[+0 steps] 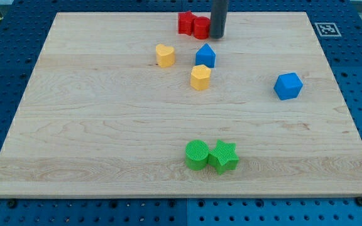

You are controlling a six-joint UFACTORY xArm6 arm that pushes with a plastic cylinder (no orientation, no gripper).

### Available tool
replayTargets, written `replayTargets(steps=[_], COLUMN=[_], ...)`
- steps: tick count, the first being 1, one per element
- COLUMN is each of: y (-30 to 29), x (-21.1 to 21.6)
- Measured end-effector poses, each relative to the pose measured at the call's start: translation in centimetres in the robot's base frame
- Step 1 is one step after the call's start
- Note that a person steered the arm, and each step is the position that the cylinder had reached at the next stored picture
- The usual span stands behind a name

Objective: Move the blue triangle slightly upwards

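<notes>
The rod's tip (217, 36) rests on the counter (105, 138), touching the red blocks (192, 24) at its left. The blue triangle (205, 56) sits just below the tip, apart from it.

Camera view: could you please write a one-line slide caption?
My tip rests beside the red blocks, above the blue triangle.

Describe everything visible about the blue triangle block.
The blue triangle is a small, solid blue block, matte like plastic, its peak pointing to the view's top. It lies flat on the wooden board, upper centre, just above the yellow block, a sliver apart. My tip stands above it, slightly right, not touching.
</notes>
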State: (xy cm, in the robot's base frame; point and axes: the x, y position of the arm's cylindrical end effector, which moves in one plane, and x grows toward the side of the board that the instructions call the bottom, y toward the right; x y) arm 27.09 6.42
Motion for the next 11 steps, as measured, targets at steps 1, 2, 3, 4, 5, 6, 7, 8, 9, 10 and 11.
replayTargets(steps=[1, 2, 3, 4, 5, 6, 7, 8, 9, 10, 11], y=[-2.5, -0.8, 5.2, 7.7, 7.1, 3.7, 1.5, -0.4, -2.4, -3.1, -3.1], x=[0.0, 0.3, 3.3, 9.6, 13.8, 14.3, 12.9, 10.7, 9.5, 8.5, 6.7])
